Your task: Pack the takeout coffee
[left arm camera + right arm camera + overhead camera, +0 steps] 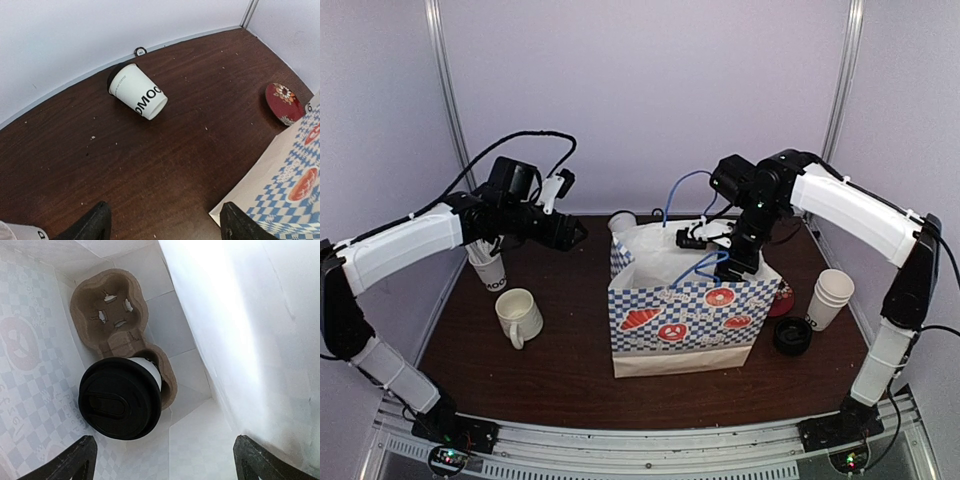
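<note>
Top view, bag: a checked paper bag (685, 320) stands mid-worktop (550, 375).
Top view, right claw (735, 265): hangs over the bag's open mouth, toward 1 o'clock.
Top view, left claw (575, 233): in the air at the bag's 10 o'clock.
Left wrist, coffee: a fallen cup (137, 91), lid on, lies on its side at 11 o'clock.
Left wrist, claw: fingers (95, 225) spread, holding nothing, well apart from the fallen cup.
Right wrist, coffee: a lidded cup (120, 397) sits in a cardboard carrier (107, 310) on the bag's floor, at 8 o'clock.
Right wrist, claw: fingers (70, 460) spread wide, holding nothing.

Seemingly two coffees (120, 399) (137, 91), one mug (518, 312), one bag (685, 330)
</note>
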You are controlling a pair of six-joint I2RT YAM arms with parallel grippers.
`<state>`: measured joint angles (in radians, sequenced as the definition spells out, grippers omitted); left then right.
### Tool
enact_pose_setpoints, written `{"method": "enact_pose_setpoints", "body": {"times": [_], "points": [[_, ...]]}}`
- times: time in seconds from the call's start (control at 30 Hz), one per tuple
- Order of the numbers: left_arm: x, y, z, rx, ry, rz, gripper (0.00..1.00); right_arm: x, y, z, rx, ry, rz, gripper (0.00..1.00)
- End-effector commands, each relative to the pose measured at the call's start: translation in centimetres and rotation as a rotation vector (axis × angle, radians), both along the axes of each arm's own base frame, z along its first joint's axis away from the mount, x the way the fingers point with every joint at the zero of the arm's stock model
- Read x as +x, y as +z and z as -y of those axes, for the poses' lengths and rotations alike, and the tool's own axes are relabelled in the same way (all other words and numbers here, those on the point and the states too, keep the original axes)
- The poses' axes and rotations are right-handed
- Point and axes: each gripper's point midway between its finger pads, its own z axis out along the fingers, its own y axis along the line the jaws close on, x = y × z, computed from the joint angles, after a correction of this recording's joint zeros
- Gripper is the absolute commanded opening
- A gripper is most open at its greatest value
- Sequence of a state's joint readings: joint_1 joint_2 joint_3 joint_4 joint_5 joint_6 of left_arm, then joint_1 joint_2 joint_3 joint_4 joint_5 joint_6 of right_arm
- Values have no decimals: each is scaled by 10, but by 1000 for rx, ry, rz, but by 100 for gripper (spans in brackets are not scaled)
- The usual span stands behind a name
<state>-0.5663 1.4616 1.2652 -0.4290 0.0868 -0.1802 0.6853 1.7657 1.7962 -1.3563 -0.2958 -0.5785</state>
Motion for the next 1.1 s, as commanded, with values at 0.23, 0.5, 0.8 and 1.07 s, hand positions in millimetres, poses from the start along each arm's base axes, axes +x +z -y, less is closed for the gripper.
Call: {"method": "enact_pose_setpoints", "body": {"times": [0.23,0.5,0.8,1.07], "points": [[122,-23,42,-100,141,-124,76,19,18,28,25,-118,75,99],[181,-71,55,-297,456,-282,77,4,37,32,67,-78,73,99],[195,-129,76,-277,529,-348,97,-9,43,29,101,-35,26,99],[211,-160,93,-334,560,-405,98,-13,39,21,125,-14,-19,99]]}}
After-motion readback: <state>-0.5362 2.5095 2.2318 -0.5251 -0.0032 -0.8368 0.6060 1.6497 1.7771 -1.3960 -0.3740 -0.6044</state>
